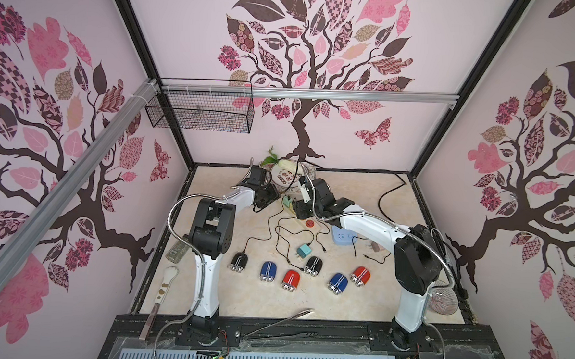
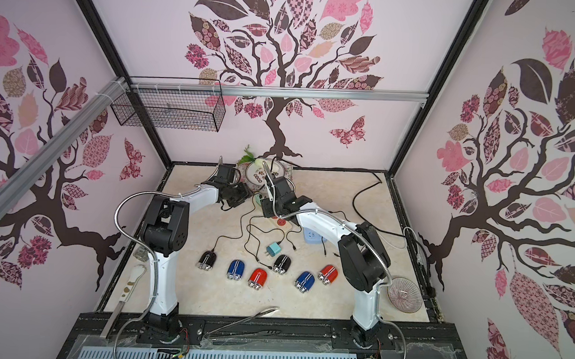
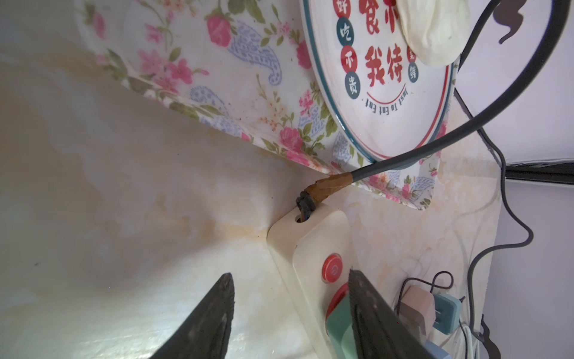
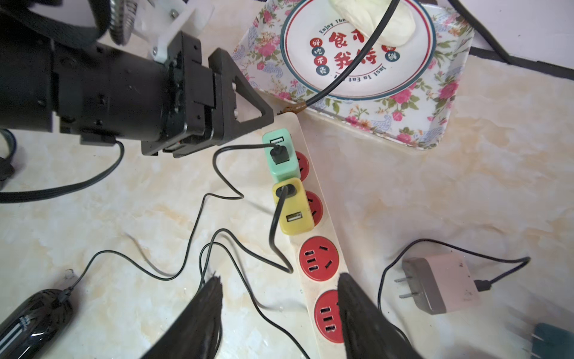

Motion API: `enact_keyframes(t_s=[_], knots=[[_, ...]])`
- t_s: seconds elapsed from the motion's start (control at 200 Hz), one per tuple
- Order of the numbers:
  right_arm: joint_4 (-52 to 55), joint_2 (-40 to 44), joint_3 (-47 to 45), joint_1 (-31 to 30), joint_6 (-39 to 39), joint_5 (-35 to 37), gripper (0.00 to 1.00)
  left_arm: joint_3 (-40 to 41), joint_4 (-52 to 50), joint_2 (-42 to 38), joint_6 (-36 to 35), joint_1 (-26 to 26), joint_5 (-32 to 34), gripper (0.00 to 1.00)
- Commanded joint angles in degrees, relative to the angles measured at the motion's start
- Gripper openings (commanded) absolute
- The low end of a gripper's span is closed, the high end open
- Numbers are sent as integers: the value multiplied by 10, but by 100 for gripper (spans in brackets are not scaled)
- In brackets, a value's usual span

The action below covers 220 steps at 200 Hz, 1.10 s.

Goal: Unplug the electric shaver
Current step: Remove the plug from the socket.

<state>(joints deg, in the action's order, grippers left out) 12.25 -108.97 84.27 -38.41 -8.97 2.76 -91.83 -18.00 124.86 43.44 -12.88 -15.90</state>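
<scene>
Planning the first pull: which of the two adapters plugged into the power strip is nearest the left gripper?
The mint-green adapter, right beside the left gripper; the yellow adapter sits one socket farther away.

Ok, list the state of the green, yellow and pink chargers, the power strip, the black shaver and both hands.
power strip: two sockets empty
green charger: plugged into strip, cable in
yellow charger: plugged into strip, cable in
pink charger: unplugged, lying loose
black shaver: cable attached
left hand: open, at strip's end
right hand: open, above strip
</scene>
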Motion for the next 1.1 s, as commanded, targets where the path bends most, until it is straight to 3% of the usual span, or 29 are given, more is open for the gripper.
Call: enact_keyframes(t_s=[0.0,0.615,1.095], knots=[[4,-28,38,3,11,7,62,-29,11,18,7,3,-13,55],[5,-100,86,4,35,24,61,-23,-1,32,0,1,-14,39],[-9,-121,93,15,45,12,61,-60,-66,44,-33,-17,24,36]])
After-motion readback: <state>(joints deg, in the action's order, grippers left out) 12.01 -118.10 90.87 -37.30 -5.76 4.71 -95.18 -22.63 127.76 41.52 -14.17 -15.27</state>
